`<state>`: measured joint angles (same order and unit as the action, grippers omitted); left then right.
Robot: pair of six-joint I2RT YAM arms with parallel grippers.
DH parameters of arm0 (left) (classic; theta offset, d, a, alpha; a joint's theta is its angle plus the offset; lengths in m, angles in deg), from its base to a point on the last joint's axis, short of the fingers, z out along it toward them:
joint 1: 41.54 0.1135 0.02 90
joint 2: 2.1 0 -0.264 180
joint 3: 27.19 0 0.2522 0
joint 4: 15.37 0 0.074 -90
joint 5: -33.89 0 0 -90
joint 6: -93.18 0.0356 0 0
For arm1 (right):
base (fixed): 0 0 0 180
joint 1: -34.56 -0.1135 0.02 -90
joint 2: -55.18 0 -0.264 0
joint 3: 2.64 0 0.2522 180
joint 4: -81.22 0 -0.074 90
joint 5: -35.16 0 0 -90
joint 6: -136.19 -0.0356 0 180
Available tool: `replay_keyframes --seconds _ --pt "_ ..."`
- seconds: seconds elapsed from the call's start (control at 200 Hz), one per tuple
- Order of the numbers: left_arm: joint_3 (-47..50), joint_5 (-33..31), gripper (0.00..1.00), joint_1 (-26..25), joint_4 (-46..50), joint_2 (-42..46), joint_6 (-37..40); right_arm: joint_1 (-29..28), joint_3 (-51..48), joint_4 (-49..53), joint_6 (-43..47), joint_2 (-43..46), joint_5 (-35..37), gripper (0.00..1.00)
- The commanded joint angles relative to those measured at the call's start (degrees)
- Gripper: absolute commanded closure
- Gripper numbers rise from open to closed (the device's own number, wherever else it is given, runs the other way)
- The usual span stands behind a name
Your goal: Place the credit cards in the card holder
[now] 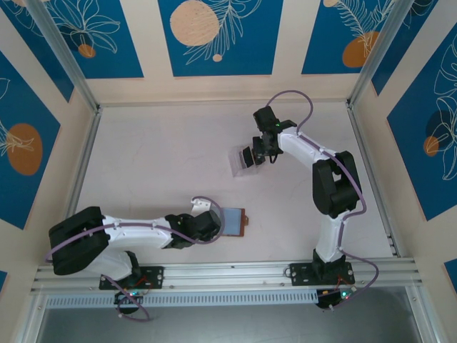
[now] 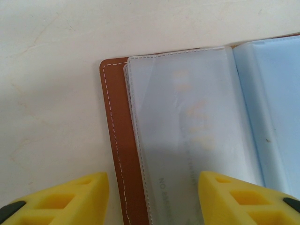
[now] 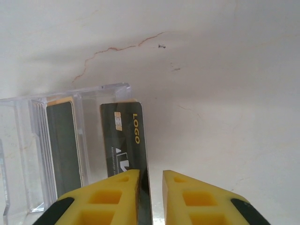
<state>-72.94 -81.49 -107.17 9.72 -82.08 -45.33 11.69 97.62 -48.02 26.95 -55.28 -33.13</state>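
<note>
The card holder (image 1: 234, 220) lies open on the table, brown leather edge (image 2: 116, 126) and frosted pockets up. A pale card (image 2: 192, 126) shows faintly through one pocket. My left gripper (image 2: 153, 199) is open, its fingers straddling the holder's left edge, one over the table and one over the pocket. In the right wrist view a black credit card (image 3: 123, 140) marked LOGO stands at the end of the clear stand (image 3: 28, 154). My right gripper (image 3: 151, 197) has the card's edge between its narrow jaws, against the left finger, with a gap to the right finger. Another dark card (image 3: 63, 140) sits in a stand slot.
The clear slotted stand (image 1: 244, 161) sits mid-table under the right gripper (image 1: 258, 153). Metal frame rails run along both sides and the near edge of the table. A thin crack (image 3: 117, 47) marks the table surface beyond the stand.
</note>
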Motion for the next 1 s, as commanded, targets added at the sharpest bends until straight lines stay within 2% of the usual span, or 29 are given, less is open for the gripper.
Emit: replay_keyframes --seconds 0.0,0.055,0.285,0.655,0.995 --pt "-0.67 0.62 0.48 0.59 1.24 -0.35 -0.22 -0.16 0.6 1.15 0.74 1.85 0.66 0.79" --pt "-0.61 0.6 0.48 0.59 1.32 -0.26 -0.22 -0.26 0.52 0.96 0.71 1.95 -0.41 0.77" --pt "-0.28 0.71 0.48 0.59 1.35 -0.09 -0.62 -0.15 1.02 -0.04 0.15 0.35 -5.21 0.57" --pt "0.0 0.56 0.48 0.59 1.54 0.31 -0.71 2.01 -0.86 -2.95 -1.97 -2.4 -9.54 0.53" --pt "-0.64 0.65 0.48 0.63 1.59 -0.15 -0.36 3.32 -2.56 -4.07 -2.65 -2.27 -10.79 0.56"
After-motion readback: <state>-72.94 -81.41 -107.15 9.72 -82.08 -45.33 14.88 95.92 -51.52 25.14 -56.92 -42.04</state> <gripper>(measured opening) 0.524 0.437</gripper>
